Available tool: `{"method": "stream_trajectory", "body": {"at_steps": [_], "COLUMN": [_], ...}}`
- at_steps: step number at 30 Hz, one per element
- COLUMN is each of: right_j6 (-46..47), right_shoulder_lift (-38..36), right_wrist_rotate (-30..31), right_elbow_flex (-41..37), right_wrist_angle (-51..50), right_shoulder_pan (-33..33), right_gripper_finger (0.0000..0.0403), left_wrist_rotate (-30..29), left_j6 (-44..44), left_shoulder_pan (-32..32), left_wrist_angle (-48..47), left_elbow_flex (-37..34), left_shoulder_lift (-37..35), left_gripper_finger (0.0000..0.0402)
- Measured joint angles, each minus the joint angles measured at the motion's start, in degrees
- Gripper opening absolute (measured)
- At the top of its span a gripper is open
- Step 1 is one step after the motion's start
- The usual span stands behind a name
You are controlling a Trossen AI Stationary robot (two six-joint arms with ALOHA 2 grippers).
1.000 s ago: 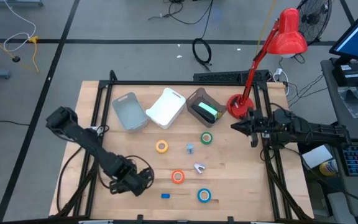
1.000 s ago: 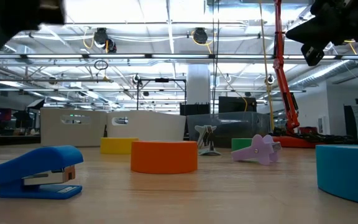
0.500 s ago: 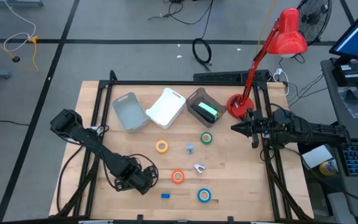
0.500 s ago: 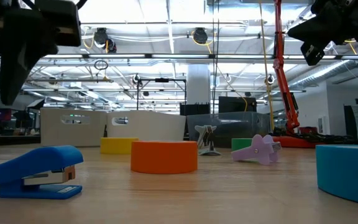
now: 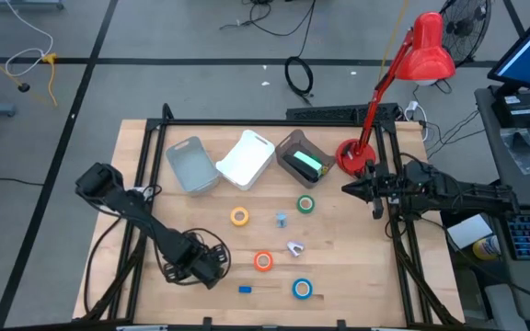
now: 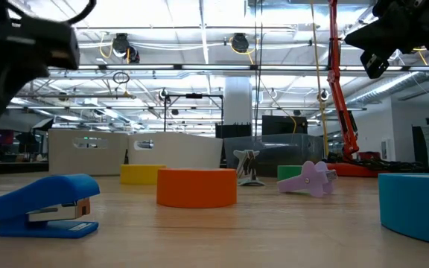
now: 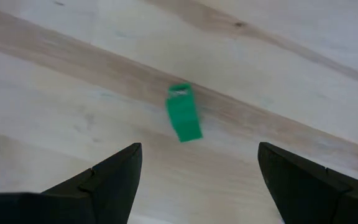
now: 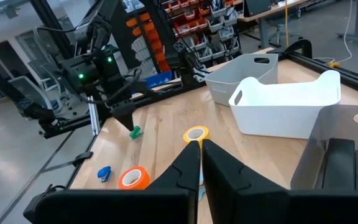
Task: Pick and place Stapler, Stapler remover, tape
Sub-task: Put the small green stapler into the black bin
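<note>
The small blue stapler (image 5: 245, 289) (image 6: 43, 205) lies near the table's near edge. The pale purple stapler remover (image 5: 294, 247) (image 6: 310, 179) lies mid-table. The tape rolls lie flat: yellow (image 5: 239, 216), green (image 5: 305, 204), orange (image 5: 263, 261) (image 6: 196, 186), blue (image 5: 302, 290). My left gripper (image 5: 199, 267) (image 7: 199, 147) hangs open above a small green clip (image 7: 184, 121) (image 8: 135, 132), left of the orange roll, touching nothing. My right gripper (image 5: 346, 187) (image 8: 199, 144) waits shut, raised at the table's right edge.
A grey bin (image 5: 191, 165), a white bin (image 5: 247, 158) and a dark bin (image 5: 304, 161) with a green thing inside stand along the far side. A small bluish clip (image 5: 282, 219) lies between the yellow and green rolls. A red lamp (image 5: 403, 83) stands at the far right corner.
My left gripper has come down a little. The tape rolls, the stapler and the remover have stayed put, as has the right arm.
</note>
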Motion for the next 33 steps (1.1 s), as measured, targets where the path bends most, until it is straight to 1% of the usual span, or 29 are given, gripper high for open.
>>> {"method": "stream_trajectory", "body": {"at_steps": [3,6,15,22,24,26,33], "right_j6": [0.0,-0.09,-0.02,0.0,0.0,0.0,0.02], "right_shoulder_lift": [0.0,0.0,0.02,0.02,0.0,0.02,0.02], "right_wrist_rotate": [0.0,0.02,0.02,0.0,0.01,0.0,0.02], "right_elbow_flex": [0.0,0.0,0.0,0.0,0.0,0.0,0.0], "right_wrist_angle": [-0.06,-0.18,-0.27,-0.34,-0.31,-0.34,-0.34], "right_shoulder_pan": [0.0,0.0,0.0,0.0,0.0,0.0,0.0], "right_gripper_finger": [0.0008,0.0008,0.0008,0.0008,0.0008,0.0008,0.0008], "left_wrist_rotate": [2.31,1.87,2.49,2.93,2.88,2.72,1.99], "left_j6": [-0.01,-0.05,-0.47,-0.42,-0.4,-0.4,-0.38], "left_shoulder_pan": [0.04,0.02,0.42,0.43,0.42,0.45,0.85], "left_wrist_angle": [1.63,2.68,1.03,2.69,2.79,3.02,3.61], "left_elbow_flex": [-0.53,-1.07,-1.2,-2.64,-2.82,-2.82,-2.88], "left_shoulder_lift": [1.19,2.18,5.6,6.18,6.14,6.14,6.16], "left_gripper_finger": [0.0324,0.0324,0.0323,0.0321,0.031,0.0291,0.0198]}}
